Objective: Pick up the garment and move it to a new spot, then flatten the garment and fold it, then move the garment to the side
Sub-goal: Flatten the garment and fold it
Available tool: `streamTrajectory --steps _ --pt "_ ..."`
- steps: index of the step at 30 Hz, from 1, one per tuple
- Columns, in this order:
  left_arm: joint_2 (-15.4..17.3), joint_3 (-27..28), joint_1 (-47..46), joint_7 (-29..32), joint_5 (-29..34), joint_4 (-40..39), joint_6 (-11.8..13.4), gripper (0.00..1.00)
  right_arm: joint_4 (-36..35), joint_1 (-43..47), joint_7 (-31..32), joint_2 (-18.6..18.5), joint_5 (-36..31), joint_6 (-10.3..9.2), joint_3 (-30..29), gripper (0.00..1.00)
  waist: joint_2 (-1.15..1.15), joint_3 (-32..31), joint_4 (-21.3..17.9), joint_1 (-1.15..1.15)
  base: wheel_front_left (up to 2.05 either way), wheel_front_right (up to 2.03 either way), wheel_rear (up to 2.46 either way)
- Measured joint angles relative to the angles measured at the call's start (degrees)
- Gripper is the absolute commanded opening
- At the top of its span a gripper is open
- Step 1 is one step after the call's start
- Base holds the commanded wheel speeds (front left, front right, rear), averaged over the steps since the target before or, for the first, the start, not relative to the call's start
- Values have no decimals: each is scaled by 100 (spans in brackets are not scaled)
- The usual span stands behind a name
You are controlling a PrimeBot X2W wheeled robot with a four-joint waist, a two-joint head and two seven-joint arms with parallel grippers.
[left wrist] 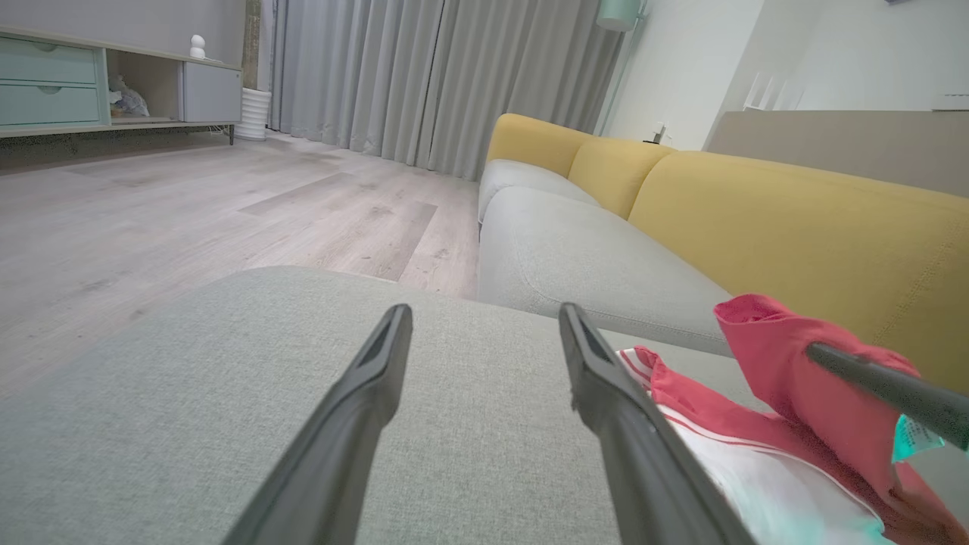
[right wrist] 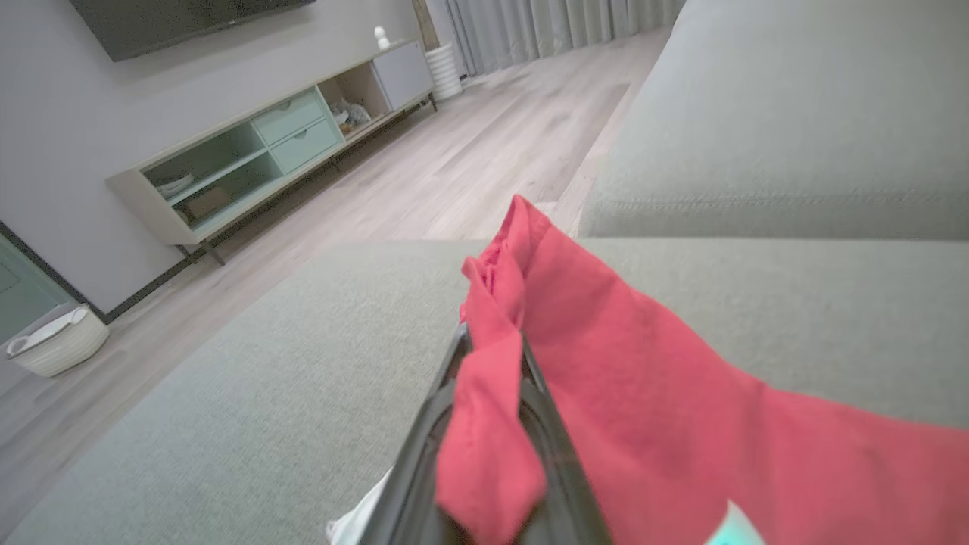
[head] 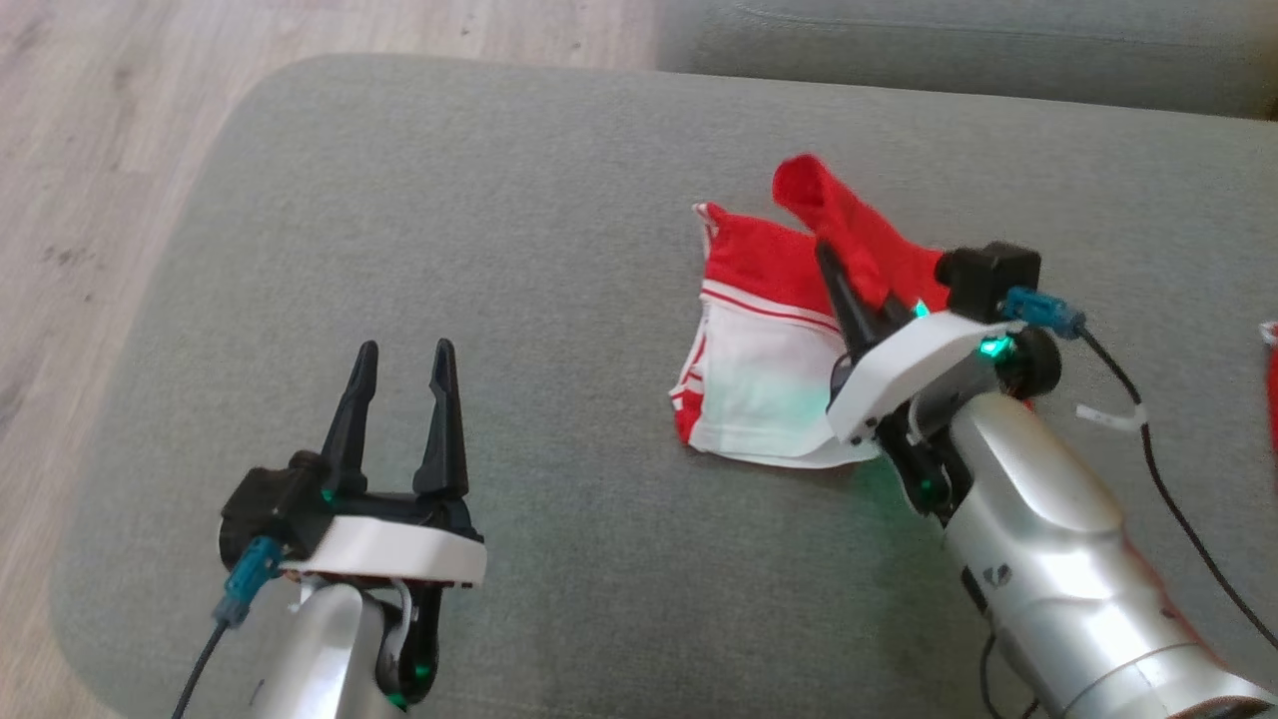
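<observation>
The garment (head: 759,350) is red and white and lies mostly flat and partly folded on the grey ottoman (head: 519,230), right of centre. Its red part (head: 849,225) is lifted into a raised fold. My right gripper (head: 827,258) is shut on that red fold, which drapes over the fingers (right wrist: 484,409) in the right wrist view. My left gripper (head: 404,359) stands open over bare cushion at the lower left, well apart from the garment, with nothing between its fingers (left wrist: 378,363). In the left wrist view the garment (left wrist: 787,378) lies to the right, with a right finger (left wrist: 886,386) in it.
A grey sofa seat (head: 958,45) with yellow backrests (left wrist: 795,219) lies beyond the ottoman. Wooden floor (head: 90,180) runs along the left. A red item (head: 1270,379) shows at the right edge. A media cabinet (right wrist: 265,151) and a white basket (right wrist: 53,348) stand by the wall.
</observation>
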Motion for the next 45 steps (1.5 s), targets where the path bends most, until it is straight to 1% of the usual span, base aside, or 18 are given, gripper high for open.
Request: streamTrajectory --steps 5,7,8,11,15,18,20,21,23,25,27,29,32,34,37,41,45 --pt "-2 -136 -13 0 -32 46 5 100 326 -4 -105 -2 454 0 643 0 0 73 164 1 0 0 0" --pt "2 -145 -13 -1 -62 89 45 100 514 -12 -212 -2 466 0 858 2 0 66 184 1 0 0 0" --pt "2 -153 -13 -1 -59 105 45 100 570 -17 -219 -7 475 0 982 100 0 61 189 0 0 0 0" --pt "2 -146 -13 -1 -58 138 44 100 570 -46 -332 -8 597 0 1183 100 0 51 157 1 0 0 0" --pt "2 -104 -13 0 -53 145 42 100 386 -152 -522 -10 786 0 1348 100 0 42 54 0 0 0 0" --pt "2 -63 -13 0 -43 142 38 100 370 -321 -691 -3 647 0 1293 100 0 16 -91 0 0 0 0" --pt "1 4 -13 -1 -3 129 36 100 404 -398 -743 -3 368 0 999 100 0 -9 -202 0 0 0 0" --pt "1 49 -12 0 4 119 36 100 390 -411 -742 -4 207 0 737 100 0 -23 -261 0 0 0 0" --pt "3 98 -9 -1 4 88 36 100 188 -395 -743 -8 -313 0 69 100 0 -53 -386 0 0 0 0" --pt "1 112 2 0 19 59 36 100 -203 -269 -754 -14 -912 0 -624 100 0 -85 -509 0 0 0 0" --pt "1 156 16 0 57 45 36 100 -647 78 -762 -13 -1503 0 -1268 100 0 -125 -629 0 0 0 0" --pt "2 248 38 -1 63 4 36 100 -1040 622 -768 -15 -1940 0 -1825 100 0 -164 -743 0 0 0 0" --pt "0 270 134 -1 158 -30 12 100 -1543 1512 -767 -8 -2434 0 -2410 100 0 -213 -899 0 0 0 0" --pt "1 285 214 0 356 0 -2 100 -1859 1945 -767 0 -2551 0 -2618 100 0 -230 -982 0 0 0 0" --pt "2 394 311 0 415 16 -2 100 -2195 2293 -767 23 -2552 0 -2722 100 0 -232 -1102 0 0 0 0" --pt "2 444 383 0 454 26 -3 100 -2384 2570 -767 76 -2549 0 -2740 100 0 -193 -1203 0 0 0 0" --pt "3 435 380 0 455 70 -14 100 -2437 2691 -767 93 -2525 0 -2747 100 0 -109 -1198 0 0 0 0"
